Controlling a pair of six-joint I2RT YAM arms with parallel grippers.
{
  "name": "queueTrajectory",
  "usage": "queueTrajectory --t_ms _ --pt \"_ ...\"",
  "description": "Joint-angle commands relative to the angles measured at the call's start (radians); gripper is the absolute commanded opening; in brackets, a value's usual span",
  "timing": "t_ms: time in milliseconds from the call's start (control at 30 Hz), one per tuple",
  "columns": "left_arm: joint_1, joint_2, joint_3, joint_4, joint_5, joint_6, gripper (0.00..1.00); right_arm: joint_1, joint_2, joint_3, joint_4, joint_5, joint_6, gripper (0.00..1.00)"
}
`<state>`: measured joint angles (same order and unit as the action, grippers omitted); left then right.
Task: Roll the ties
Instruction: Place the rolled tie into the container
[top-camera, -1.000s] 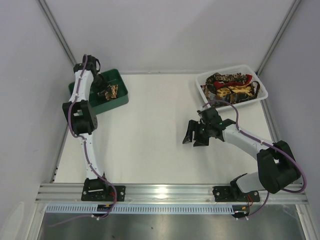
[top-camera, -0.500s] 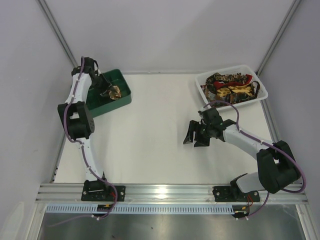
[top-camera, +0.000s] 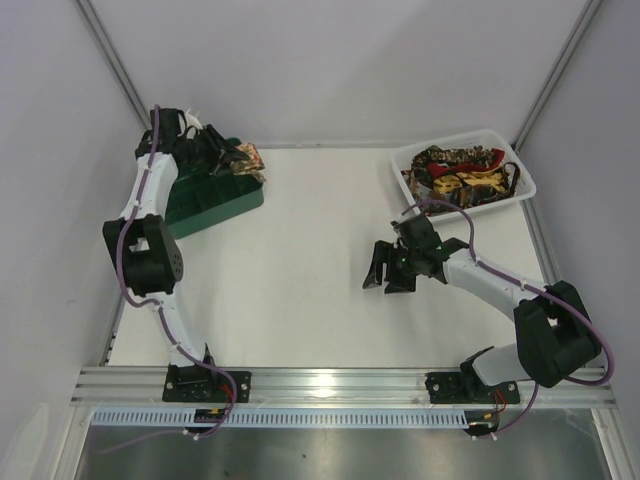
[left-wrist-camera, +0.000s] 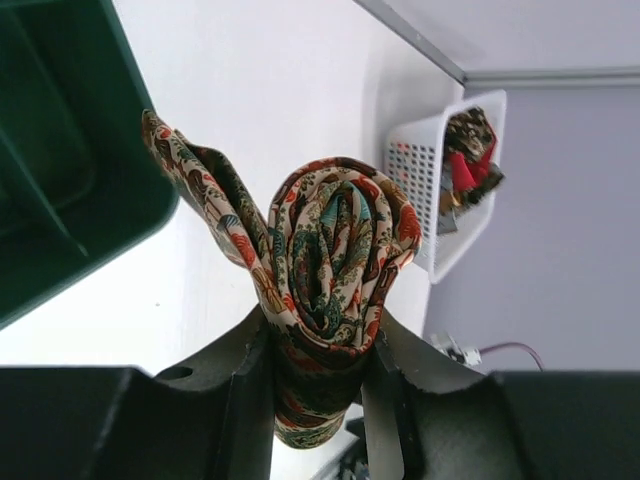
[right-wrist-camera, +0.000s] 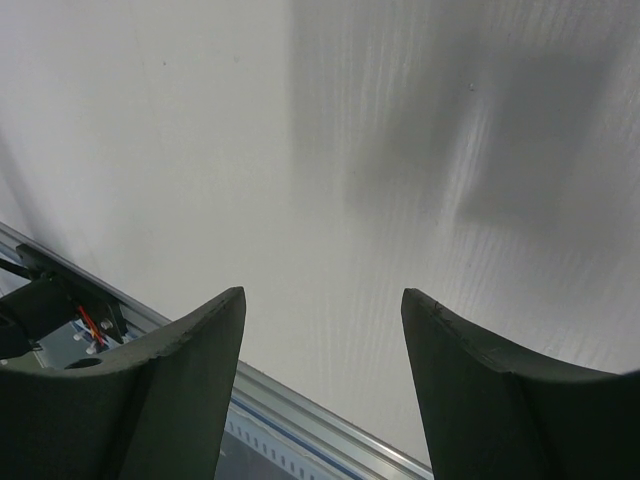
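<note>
Left gripper (left-wrist-camera: 320, 345) fingers were clamped on a rolled cream paisley fabric necktie (left-wrist-camera: 335, 250). Coil looked tight, with one loose tail poking out at 10 o'clock in the wrist view. The roll was held just past the far rim of the dark green plastic compartmented crate (top-camera: 215, 200), at 10 o'clock on the white table (top-camera: 300, 300). Right gripper (right-wrist-camera: 322, 340) was wide and empty, mid-table. Status: one roll made, not yet binned. A heap of unrolled ties (top-camera: 458, 170) sat in the white perforated plastic tray (top-camera: 515, 160) at 2 o'clock.

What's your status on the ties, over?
Left hand shut on a rolled tie, near the green crate. Right hand open, empty, over the table. More ties in the white tray. Nothing in the way.
</note>
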<state>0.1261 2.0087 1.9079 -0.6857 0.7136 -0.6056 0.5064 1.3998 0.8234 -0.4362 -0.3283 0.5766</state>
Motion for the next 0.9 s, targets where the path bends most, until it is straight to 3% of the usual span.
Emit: queueTrajectory --t_ms 0,400,867 --pt "-0.003 -0.047 -0.118 0.247 0.213 -0.201 0.01 0.011 -0.013 0.026 -0.006 0.018 0.016 0.7" --pt "0.082 0.036 -0.185 0.328 0.238 -0.306 0.0 0.012 0.001 0.036 -0.003 0.023 0.019 0.7" --pt "0.155 0.122 -0.145 0.154 0.161 -0.18 0.0 0.012 0.011 0.046 -0.004 0.026 0.02 0.7"
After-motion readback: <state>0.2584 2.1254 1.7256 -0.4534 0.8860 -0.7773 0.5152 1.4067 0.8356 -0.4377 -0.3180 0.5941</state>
